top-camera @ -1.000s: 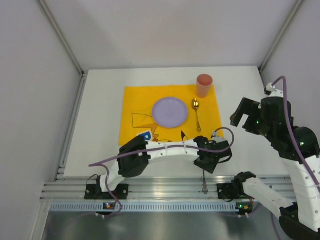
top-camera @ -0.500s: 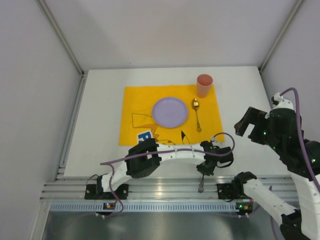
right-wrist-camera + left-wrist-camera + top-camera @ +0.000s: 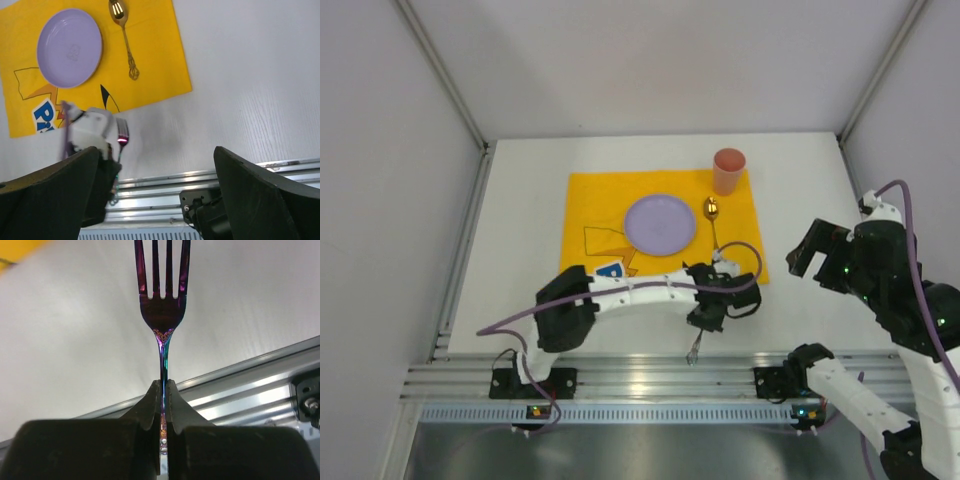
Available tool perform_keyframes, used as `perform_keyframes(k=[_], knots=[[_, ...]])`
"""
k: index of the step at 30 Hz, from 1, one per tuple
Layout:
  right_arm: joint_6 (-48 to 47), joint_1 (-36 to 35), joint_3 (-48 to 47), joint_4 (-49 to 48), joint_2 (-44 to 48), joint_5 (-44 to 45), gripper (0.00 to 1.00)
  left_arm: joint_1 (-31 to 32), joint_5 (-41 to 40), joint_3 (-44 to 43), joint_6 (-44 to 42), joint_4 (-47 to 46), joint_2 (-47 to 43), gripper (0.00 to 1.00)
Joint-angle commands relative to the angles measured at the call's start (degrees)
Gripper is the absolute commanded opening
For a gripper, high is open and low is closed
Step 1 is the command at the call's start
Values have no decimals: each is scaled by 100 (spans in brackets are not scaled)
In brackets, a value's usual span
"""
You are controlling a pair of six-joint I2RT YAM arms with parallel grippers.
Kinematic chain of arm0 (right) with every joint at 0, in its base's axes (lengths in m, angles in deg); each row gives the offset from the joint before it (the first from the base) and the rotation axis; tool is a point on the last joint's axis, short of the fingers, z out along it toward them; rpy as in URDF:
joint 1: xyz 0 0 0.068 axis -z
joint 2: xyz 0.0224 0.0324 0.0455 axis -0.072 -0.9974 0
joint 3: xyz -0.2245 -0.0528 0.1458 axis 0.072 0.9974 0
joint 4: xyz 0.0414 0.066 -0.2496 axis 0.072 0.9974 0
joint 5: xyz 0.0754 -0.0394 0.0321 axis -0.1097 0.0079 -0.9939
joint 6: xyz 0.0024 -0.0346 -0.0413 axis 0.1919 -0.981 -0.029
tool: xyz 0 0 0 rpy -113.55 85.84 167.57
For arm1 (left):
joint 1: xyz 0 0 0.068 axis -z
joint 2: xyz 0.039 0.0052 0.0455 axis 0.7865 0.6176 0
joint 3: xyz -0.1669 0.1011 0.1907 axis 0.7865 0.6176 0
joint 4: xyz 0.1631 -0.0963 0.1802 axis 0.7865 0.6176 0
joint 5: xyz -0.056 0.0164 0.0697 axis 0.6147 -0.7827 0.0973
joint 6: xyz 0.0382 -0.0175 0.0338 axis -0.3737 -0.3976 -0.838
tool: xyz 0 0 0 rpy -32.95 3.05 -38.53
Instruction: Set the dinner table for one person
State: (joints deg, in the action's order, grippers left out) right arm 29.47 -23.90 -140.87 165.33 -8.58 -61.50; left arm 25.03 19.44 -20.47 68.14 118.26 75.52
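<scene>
Left pincer (image 3: 164,386) pinching the fork (image 3: 162,315) by its slim handle!
Iridescent metal, four tines, hanging over the matte white surface (image 3: 75,340) by its near aluminium-railed edge; right pincer (image 3: 155,150) spread wide, near right edge.

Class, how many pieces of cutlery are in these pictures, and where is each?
2. A spoon lies on the mat, right of the plate. A fork is clamped between the left fingers. Others may be hidden.
</scene>
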Motion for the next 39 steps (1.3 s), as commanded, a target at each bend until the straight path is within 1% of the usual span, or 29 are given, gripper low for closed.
perform_keyframes(k=[1, 2, 3, 5, 6, 8, 9, 11, 12, 14, 15, 18, 22, 23, 26, 28, 31, 32, 34, 36, 39], knots=[[51, -45, 91, -228, 62, 23, 100, -585, -594, 396, -85, 429, -1839, 0], [42, -45, 222, -281, 71, 23, 100, -769, -673, 519, -181, 465, -2085, 0], [68, -45, 301, -421, 88, 6, 100, -1224, -683, 625, -426, 500, -2497, 0], [103, -45, 530, -562, 54, -73, 100, -1788, -683, 967, -778, 404, -2859, 0], [121, -45, 565, -615, 10, -99, 100, -2348, -665, 1064, -1206, 316, -3140, 0], [139, -45, 583, -712, -139, -100, 100, -2895, -613, 1162, -1639, 45, -3291, 0], [121, -45, 575, -799, -192, -39, 100, -3411, -551, 1110, -2007, -9, -3283, 0], [86, -45, 435, -818, -437, 67, 100, -3889, -516, 943, -2273, -45, -3126, 0], [60, -45, 373, -826, -526, 94, 100, -4292, -437, 846, -2552, -71, -2907, 0], [-2, -45, 320, -905, -762, 137, 100, -4619, -341, 653, -2809, -185, -2660, 0], [-19, -45, 328, -958, -825, 164, 100, -4908, -235, 635, -3028, -429, -2450, 0], [15, -45, 206, -1037, -1194, 164, 100, -5366, 230, 521, -3240, -677, -1941, 0], [33, -45, 83, -1204, -1598, 164, 100, -5640, 486, 310, -3302, -1010, -1324, 0], [16, -45, -13, -1213, -1773, 182, 100, -5693, 747, 266, -3311, -1055, -1210, 0], [-2, -45, -137, -1266, -2063, 243, 100, -5798, 951, 81, -3346, -1126, -797, 0], [24, -45, -146, -1371, -2178, 234, 100, -5807, 952, -146, -3364, -1074, -481, 0], [59, -53, -164, -1468, -2381, 182, 100, -5825, 899, -350, -3364, -897, -234, 1], [60, -53, -164, -1485, -2442, 173, 100, -5834, 899, -350, -3381, -949, -216, 2], [60, -53, -146, -1538, -2486, 190, 100, -5860, 891, -376, -3425, -968, -181, 9], [25, -45, -120, -1573, -2530, 199, 100, -5878, 864, -420, -3478, -907, -128, 13], [24, -45, -94, -1635, -2566, 199, 100, -5913, 785, -403, -3522, -845, -102, 21]])
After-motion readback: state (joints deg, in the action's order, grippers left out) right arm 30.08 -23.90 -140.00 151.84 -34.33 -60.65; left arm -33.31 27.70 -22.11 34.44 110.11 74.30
